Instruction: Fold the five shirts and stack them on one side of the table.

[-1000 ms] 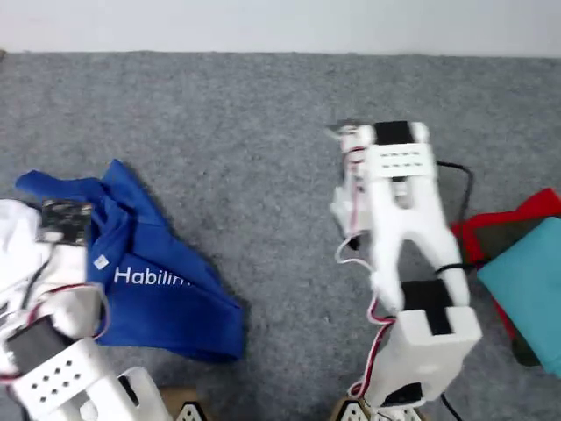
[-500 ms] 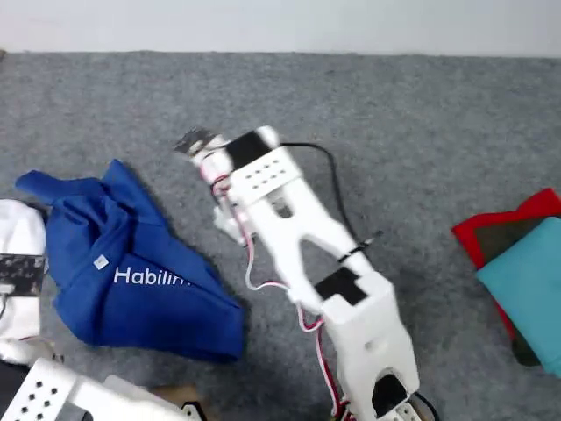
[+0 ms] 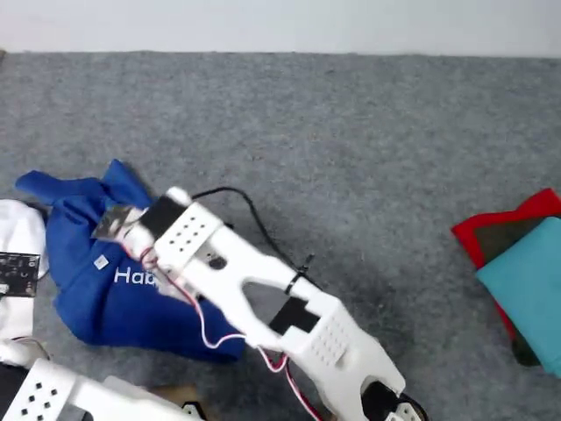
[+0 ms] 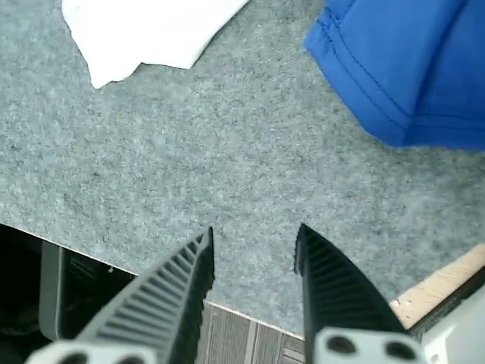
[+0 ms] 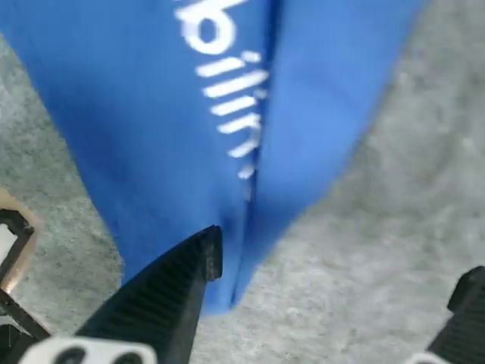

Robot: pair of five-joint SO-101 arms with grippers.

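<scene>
Blue shirt (image 3: 83, 307) lies crumpled and unfolded on the grey surface (image 3: 351, 132). The loose white shirt (image 3: 22, 246) touches it, and the teal shirt (image 3: 526, 281) over the red shirt (image 3: 491, 232) sits well apart, apparently stacked. Right claw (image 5: 341, 262) released above the blue shirt, left claw (image 4: 254, 236) released just beside its hem; judged at least two folds remaining.

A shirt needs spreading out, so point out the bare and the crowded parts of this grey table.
Bare: the grey carpeted tabletop from the crumpled blue shirt across to the folded red shirt and teal shirt, back to the wall. Crowded: the left side, where the white shirt lies beside the blue one under the open right gripper.
</scene>
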